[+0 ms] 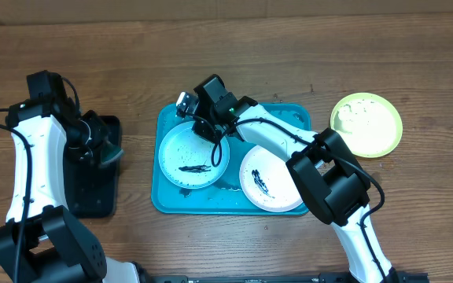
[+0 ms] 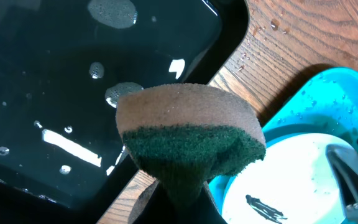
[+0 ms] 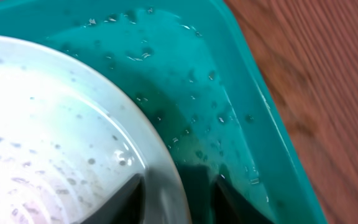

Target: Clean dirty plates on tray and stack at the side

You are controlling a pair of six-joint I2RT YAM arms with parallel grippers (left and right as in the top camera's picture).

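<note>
The turquoise tray [image 1: 166, 118] [image 3: 241, 74] [image 2: 328, 87] holds two dirty plates. The light-blue-rimmed plate [image 1: 185, 148] [image 2: 297, 180] [image 3: 42, 124] lies on its left and the white plate [image 1: 281, 187] on its right, each with a dark smear. A yellow-green-rimmed plate [image 1: 366, 124] lies on the table to the right of the tray. My right gripper [image 1: 205, 132] [image 3: 179, 186] is open and straddles the far rim of the light-blue-rimmed plate, with one finger inside and one outside. My left gripper [image 1: 104, 148] [image 2: 179, 208] is shut on a brown-and-green sponge [image 2: 188, 124] over the black tray.
A black tray [image 1: 93, 189] [image 2: 73, 74], wet with droplets, sits left of the turquoise tray with a strip of wooden table between them. Water drops cover the turquoise tray's floor. Bare wooden table surrounds both trays.
</note>
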